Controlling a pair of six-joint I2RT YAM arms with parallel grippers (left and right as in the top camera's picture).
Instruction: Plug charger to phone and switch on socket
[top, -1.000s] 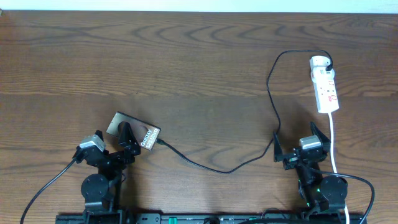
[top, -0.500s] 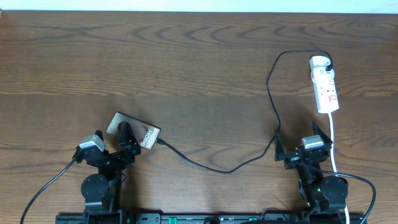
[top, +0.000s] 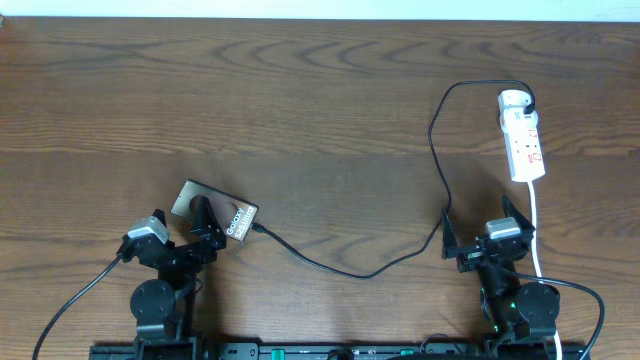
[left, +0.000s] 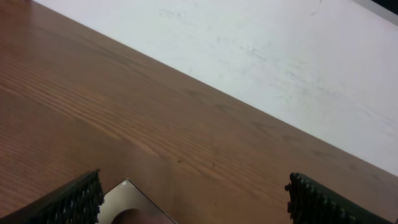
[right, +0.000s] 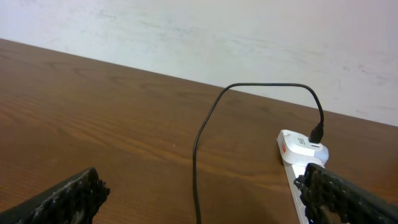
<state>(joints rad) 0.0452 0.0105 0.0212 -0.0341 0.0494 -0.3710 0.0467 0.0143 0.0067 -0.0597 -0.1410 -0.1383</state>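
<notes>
The phone (top: 212, 212) lies flat at the front left, with "Galaxy" lettering at its right end. Its corner shows in the left wrist view (left: 134, 204). The charger cable (top: 370, 273) meets the phone's right edge, loops right and up, and ends at the far end of the socket (top: 526, 145). My left gripper (top: 203, 232) is open, with one finger over the phone. In its wrist view the left gripper (left: 196, 205) holds nothing. My right gripper (top: 480, 228) is open and empty, its left fingertip over the cable (right: 196, 180), with the socket (right: 292, 149) ahead and to the right.
The socket's white cord (top: 535, 235) runs down the right side, close by my right gripper. A pale wall (right: 217, 37) stands behind the table's far edge. The wooden table (top: 300, 110) stretches across the back.
My right gripper has shifted very slightly to the right. The left gripper, phone and cable have not moved.
</notes>
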